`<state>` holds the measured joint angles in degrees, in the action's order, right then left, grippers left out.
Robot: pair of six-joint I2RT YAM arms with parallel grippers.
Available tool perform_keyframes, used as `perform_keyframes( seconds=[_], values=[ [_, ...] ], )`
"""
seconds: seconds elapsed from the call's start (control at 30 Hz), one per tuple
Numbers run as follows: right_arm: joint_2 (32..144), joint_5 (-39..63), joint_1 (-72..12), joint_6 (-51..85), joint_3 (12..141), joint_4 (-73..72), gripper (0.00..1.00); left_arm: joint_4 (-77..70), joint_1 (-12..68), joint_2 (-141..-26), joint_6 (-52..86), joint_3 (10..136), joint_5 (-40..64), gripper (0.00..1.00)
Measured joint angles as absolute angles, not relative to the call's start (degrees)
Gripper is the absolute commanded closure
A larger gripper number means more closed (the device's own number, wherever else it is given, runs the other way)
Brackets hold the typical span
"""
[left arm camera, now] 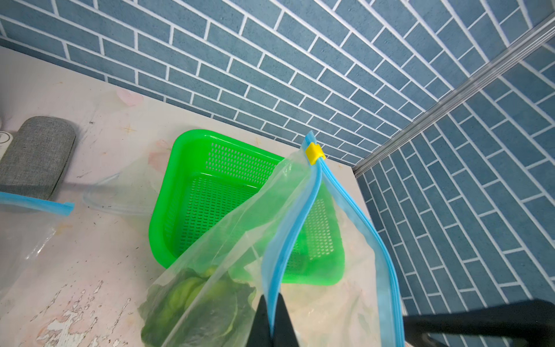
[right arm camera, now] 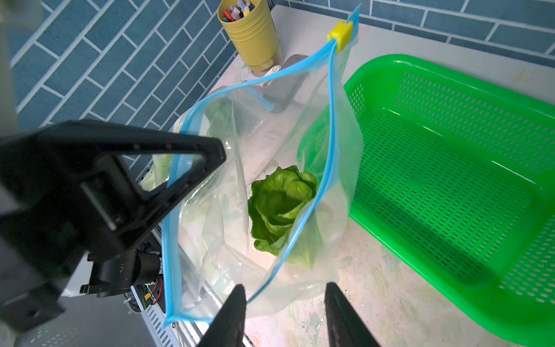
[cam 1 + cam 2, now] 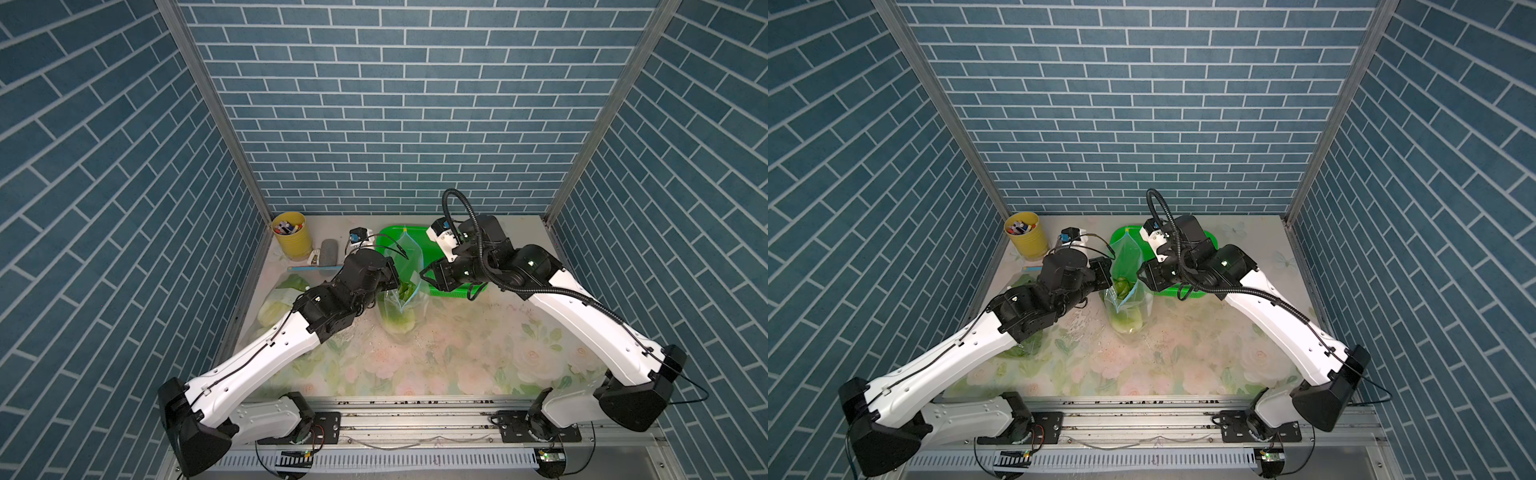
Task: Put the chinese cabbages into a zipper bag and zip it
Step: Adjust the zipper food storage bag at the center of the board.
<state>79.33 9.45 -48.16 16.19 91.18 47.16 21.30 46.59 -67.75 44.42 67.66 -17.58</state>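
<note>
The clear zipper bag (image 3: 405,266) with a blue zip strip stands upright in the middle of the table, its mouth gaping. Its yellow slider (image 2: 341,34) sits at the far end of the strip. One Chinese cabbage (image 2: 282,204) stands inside, leafy end up, also seen in the left wrist view (image 1: 195,303). My left gripper (image 1: 271,299) is shut on one side of the blue rim (image 1: 288,240). My right gripper (image 2: 285,287) is open beside the opposite rim, pinching nothing. More cabbage (image 3: 276,305) lies at the table's left edge, partly under the left arm.
A green perforated basket (image 2: 390,60) stands empty just behind and right of the bag. At the back left are a yellow cup of pens (image 3: 291,235) and a grey case (image 1: 36,156). Another clear bag's blue strip (image 1: 36,205) lies on the table to the left.
</note>
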Motion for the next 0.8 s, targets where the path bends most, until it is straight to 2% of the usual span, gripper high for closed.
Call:
perform_keyframes(
  seconds=[0.3,0.53,0.8],
  values=[
    [72.0,2.4,-58.0,16.6,84.4,47.1,0.48,20.6,46.3,-68.3,46.2,67.7,-18.4,1.0],
    [72.7,-3.3,-65.7,19.7,81.6,44.5,0.46,20.1,46.3,-69.1,47.6,67.7,-18.4,1.0],
    [76.7,-6.7,-67.8,24.3,81.3,40.8,0.47,19.2,46.3,-69.1,48.6,67.7,-18.3,1.0]
  ],
)
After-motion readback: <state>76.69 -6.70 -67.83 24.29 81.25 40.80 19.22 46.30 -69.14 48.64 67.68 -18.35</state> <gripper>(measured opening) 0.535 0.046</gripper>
